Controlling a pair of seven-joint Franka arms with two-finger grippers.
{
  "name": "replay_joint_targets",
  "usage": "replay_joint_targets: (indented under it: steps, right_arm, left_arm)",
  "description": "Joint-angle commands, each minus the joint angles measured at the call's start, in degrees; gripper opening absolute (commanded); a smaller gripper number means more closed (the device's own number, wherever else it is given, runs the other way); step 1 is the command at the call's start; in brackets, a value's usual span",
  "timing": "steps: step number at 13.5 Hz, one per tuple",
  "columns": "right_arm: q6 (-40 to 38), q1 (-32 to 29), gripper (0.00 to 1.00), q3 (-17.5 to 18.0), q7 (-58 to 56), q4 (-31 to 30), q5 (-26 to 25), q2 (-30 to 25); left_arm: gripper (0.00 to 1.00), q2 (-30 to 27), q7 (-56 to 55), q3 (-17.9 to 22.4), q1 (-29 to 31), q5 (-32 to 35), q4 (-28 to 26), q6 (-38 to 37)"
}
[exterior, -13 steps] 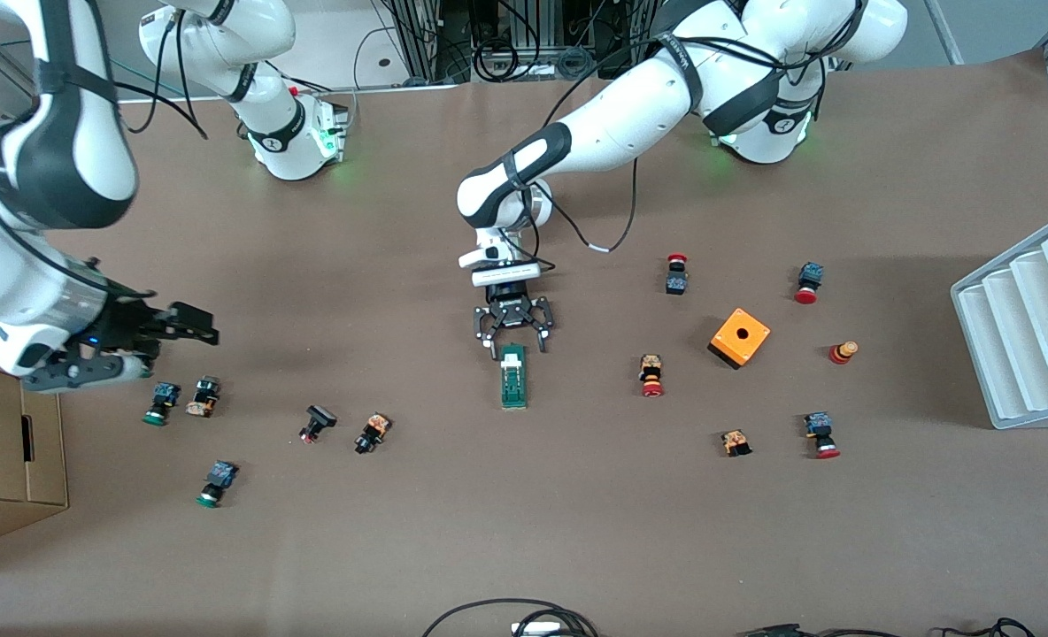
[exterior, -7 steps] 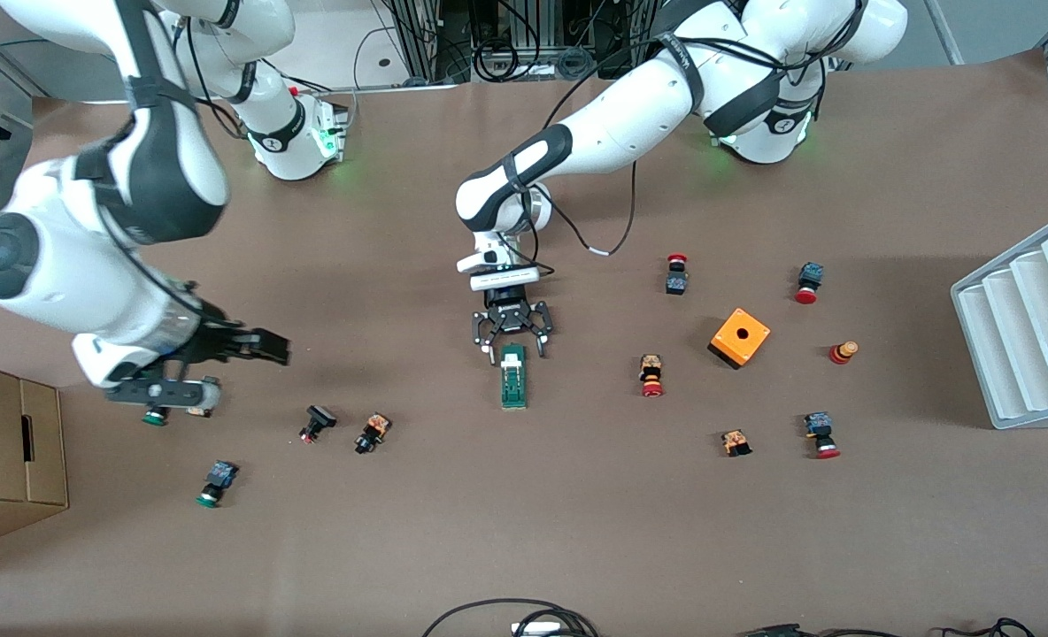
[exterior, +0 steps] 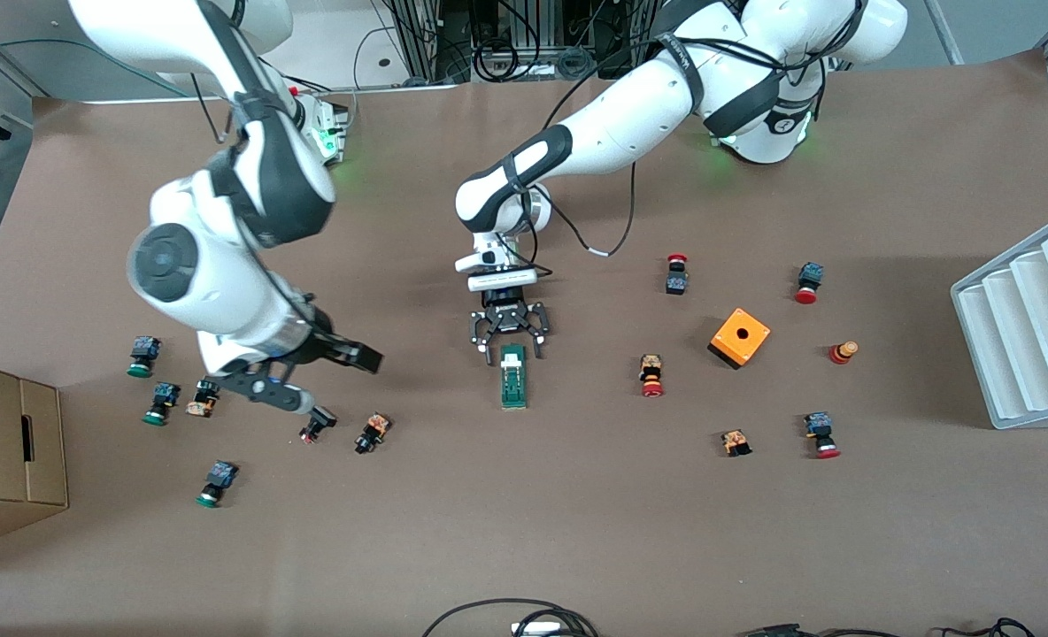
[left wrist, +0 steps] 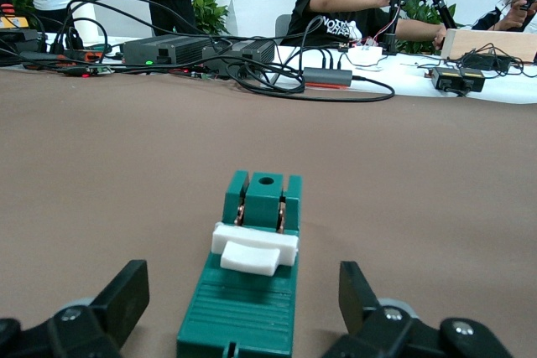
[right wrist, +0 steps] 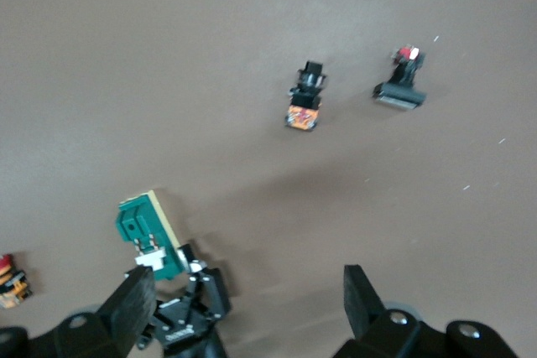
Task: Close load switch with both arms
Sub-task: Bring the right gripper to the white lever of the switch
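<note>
The load switch (exterior: 512,377) is a narrow dark-green block lying in the middle of the table, its white lever at the end toward the robots' bases. My left gripper (exterior: 512,353) is down at that lever end, open, one finger on each side of the block and not touching it. In the left wrist view the load switch (left wrist: 248,291) lies between the black fingertips (left wrist: 130,284). My right gripper (exterior: 343,384) hangs open and empty over the table, between the switch and a few push-buttons. In the right wrist view the load switch (right wrist: 148,232) shows beside the left gripper (right wrist: 180,316).
Several small push-buttons are scattered about, such as those under the right arm (exterior: 372,432) and one near the switch (exterior: 651,375). An orange cube box (exterior: 740,336) and a white ribbed tray (exterior: 1024,327) sit toward the left arm's end. A cardboard box (exterior: 6,451) stands at the right arm's end.
The right arm has swung from its end of the table toward the middle, its gripper now much closer to the switch. The left gripper has stayed at the switch, open.
</note>
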Motion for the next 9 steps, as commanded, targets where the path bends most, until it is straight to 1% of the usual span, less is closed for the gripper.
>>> replay_joint_targets:
  steps: [1, 4, 9]
  right_arm:
    - [2.9, 2.9, 1.0, -0.7, 7.0, 2.0, 2.7, 2.9]
    - [7.8, 5.9, 1.0, -0.7, 14.4, 1.9, 5.7, 5.3]
    - [15.2, 11.1, 1.0, -0.7, 27.6, 2.0, 5.9, 9.5]
  left_arm:
    - [1.0, 1.3, 1.0, 0.0, -0.3, 0.7, 2.2, 0.4]
    - [1.0, 1.9, 1.0, 0.0, -0.3, 0.7, 2.9, 0.4]
    - [0.97, 2.0, 1.0, 0.0, -0.3, 0.6, 2.9, 0.4]
